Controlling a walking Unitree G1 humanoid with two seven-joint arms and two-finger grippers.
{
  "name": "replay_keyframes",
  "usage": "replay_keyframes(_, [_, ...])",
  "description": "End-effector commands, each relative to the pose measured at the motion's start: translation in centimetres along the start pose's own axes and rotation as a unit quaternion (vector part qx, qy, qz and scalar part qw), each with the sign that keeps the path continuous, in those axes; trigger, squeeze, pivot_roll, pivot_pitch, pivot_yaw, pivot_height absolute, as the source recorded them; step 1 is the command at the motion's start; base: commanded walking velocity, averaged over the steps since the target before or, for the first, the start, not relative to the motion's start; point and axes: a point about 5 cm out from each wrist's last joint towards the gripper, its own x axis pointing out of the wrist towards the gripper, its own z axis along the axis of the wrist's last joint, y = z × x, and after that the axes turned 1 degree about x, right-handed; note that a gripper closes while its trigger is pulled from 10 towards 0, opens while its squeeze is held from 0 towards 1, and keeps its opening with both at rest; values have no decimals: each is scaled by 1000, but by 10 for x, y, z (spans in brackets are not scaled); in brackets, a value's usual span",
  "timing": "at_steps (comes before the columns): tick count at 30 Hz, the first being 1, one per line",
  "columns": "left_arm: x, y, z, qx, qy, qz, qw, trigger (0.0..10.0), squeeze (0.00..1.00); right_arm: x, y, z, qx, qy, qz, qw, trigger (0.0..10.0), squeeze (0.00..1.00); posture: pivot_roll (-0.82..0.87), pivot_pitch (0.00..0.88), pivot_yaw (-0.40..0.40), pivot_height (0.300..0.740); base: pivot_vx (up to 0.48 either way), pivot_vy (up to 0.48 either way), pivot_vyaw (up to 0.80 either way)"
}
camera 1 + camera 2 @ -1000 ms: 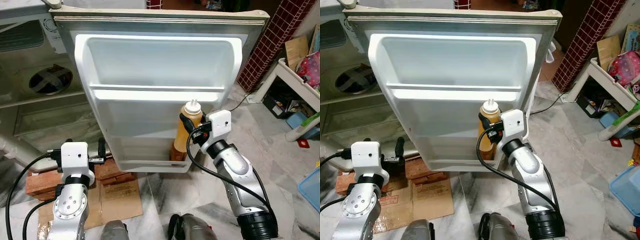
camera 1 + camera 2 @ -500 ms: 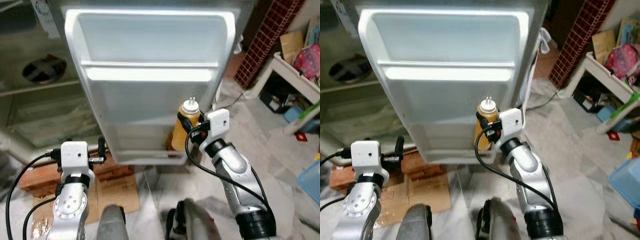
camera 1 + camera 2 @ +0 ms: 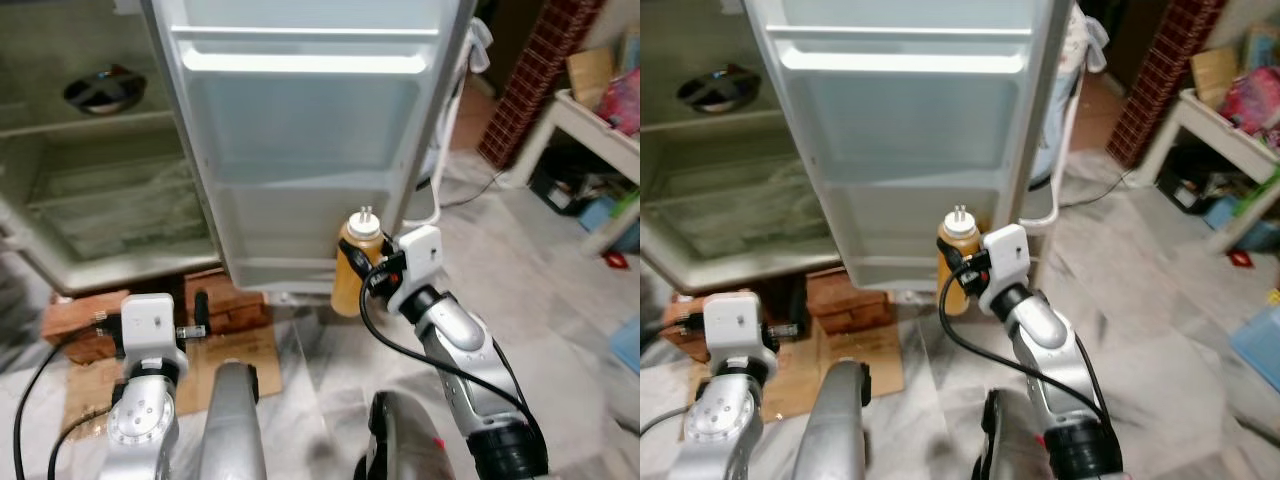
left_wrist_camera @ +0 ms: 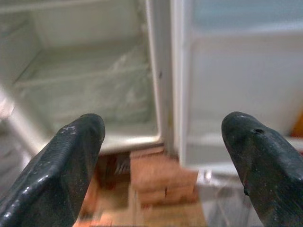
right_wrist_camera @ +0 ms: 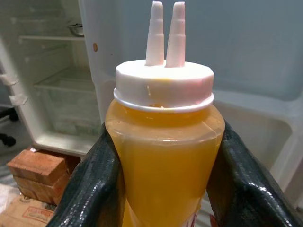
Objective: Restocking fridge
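My right gripper (image 3: 362, 272) is shut on an upright squeeze bottle (image 3: 355, 260) of orange-yellow sauce with a white two-spout cap (image 5: 164, 80); its black fingers (image 5: 92, 182) press both sides of the bottle. The bottle hangs in front of the bottom edge of the open fridge door (image 3: 300, 150), outside its lowest shelf (image 3: 290, 272). My left gripper (image 4: 163, 156) is open and empty, held low at the left and facing the fridge's open compartment (image 4: 85, 90). In the eye view the left wrist (image 3: 148, 325) is over the cardboard.
The fridge interior (image 3: 90, 190) stands open at the left with a metal bowl (image 3: 100, 90) on a shelf. Bricks (image 3: 235, 305) prop the fridge above cardboard (image 3: 230, 350) on the marble floor. A white table (image 3: 600, 130) with clutter stands at the right.
The camera has pulled back and tilted, so the fridge door sits higher in view. The bottle, held in my right gripper throughout, has come down in front of the door and now hangs before its lower edge.
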Motion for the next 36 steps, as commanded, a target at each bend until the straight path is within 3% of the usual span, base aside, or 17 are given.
replay_keyframes(1, [1,4,1,-2,3,8,1000,10000,0,9,5,8,3,-11,23,1000,10000,0,63,134,-45,630,0,0,0])
replay_keyframes(9, [10,7,2,-15,5,17,1000,10000,0,19,22,13,-13,-31,73,997,10000,0,65,138,-47,630,0,0,180])
replay_keyframes(15, [10,6,2,-12,4,14,1000,10000,0,21,21,14,-7,-31,73,997,10000,0,66,134,-53,630,241,0,691])
replay_keyframes(31, [13,5,0,-25,8,19,999,10000,0,23,18,19,-18,-46,90,995,10000,0,64,124,-55,630,409,0,0])
replay_keyframes(36, [14,4,-1,-21,9,18,1000,10000,0,23,20,18,-17,-46,100,994,10000,0,64,121,-54,630,0,0,478])
